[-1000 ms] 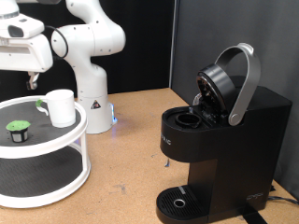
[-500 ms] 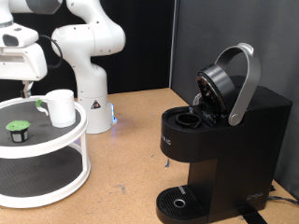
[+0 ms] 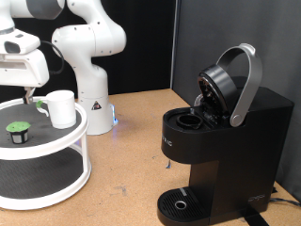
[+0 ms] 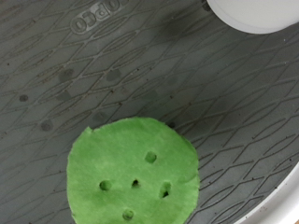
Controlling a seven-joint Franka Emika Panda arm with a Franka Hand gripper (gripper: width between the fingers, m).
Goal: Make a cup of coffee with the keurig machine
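Moulded into the dark ribbed mat of the upper tier of a white two-tier turntable, raised lettering can be seen in the wrist view but only partly read, roughly "OPCO", and only the end of the brand name, roughly "RIG", is made out on the keurig machine, which stands with its lid raised at about 3 o'clock in the exterior view. The gripper is seen at about 10 o'clock above the turntable's top tier, over a pod with a green top; the spread of its fingers cannot be told. The cup is placed on that same tier, just beside the gripper and well apart from the machine, with the white robot base behind it.
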